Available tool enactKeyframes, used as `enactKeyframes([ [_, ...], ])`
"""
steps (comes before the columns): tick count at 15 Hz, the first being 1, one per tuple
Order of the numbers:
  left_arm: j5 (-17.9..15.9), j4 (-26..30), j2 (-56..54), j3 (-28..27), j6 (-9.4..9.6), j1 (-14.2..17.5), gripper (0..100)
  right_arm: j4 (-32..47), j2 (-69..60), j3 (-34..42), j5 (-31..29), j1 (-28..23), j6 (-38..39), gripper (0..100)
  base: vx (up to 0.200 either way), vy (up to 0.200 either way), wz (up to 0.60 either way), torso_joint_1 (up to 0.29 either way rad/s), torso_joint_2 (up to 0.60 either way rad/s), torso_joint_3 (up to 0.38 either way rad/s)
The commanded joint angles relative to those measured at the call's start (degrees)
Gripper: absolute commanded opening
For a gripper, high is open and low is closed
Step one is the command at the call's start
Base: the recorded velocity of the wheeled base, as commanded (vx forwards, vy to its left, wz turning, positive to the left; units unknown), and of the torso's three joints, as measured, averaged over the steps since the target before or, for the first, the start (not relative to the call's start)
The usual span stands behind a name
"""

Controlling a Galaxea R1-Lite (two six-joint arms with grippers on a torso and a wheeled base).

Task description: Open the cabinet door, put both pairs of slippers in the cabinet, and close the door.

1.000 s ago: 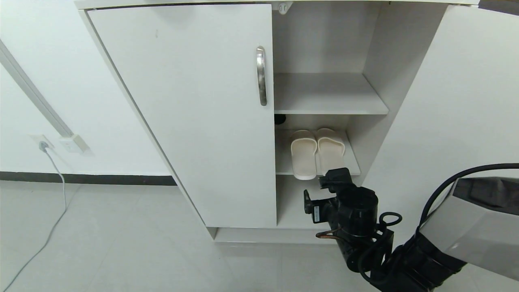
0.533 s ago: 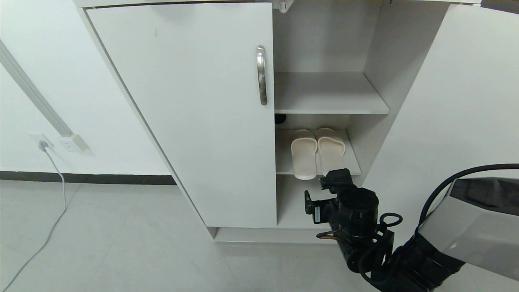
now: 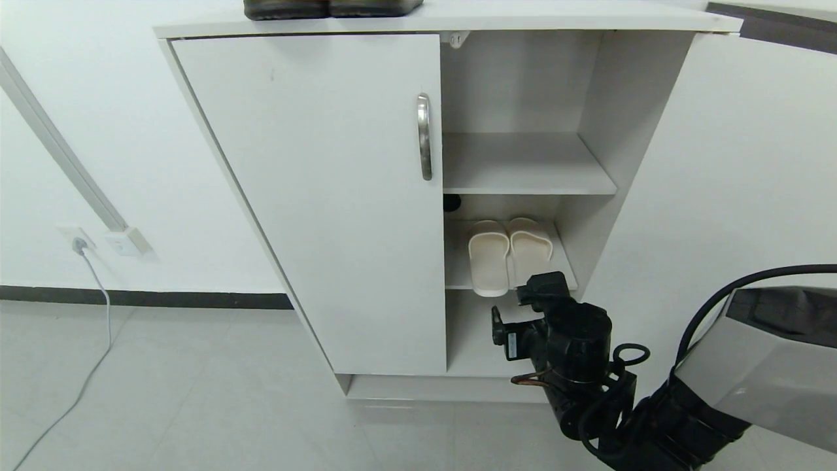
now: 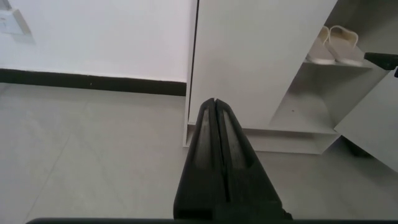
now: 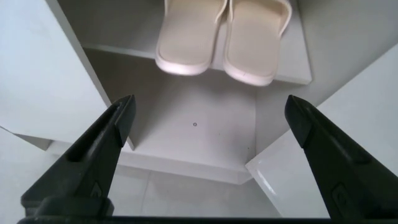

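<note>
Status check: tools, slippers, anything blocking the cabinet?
Left tool shut, empty. Right tool open, empty, before bottom compartment. Cream slippers on lower shelf; dark slippers atop cabinet. Right door open, nothing blocking.

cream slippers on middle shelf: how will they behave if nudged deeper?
The cream slippers look like thick moulded foam: probably light, slightly squashy. Soles lie flat on the shelf, so they'd likely slide, not roll. Heels overhang the front edge; a downward push might tip one off.
</note>
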Motion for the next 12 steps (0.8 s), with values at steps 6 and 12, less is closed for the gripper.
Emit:
enactKeyframes([
  [6, 0.01, -0.02, 0.05, 0.01, -0.02, 0.02, 0, -0.01, 0.27, 0.07, -0.01, -0.18, 0.18, 100, 0.000, 0.000, 0.00, 0.002, 0.00, 0.199],
  [12, 0.10, -0.02, 0.05, 0.01, 0.16, 0.02, 0, -0.54, 0.27, 0.77, 0.08, -0.54, 0.88, 100, 0.000, 0.000, 0.00, 0.001, 0.00, 0.110],
])
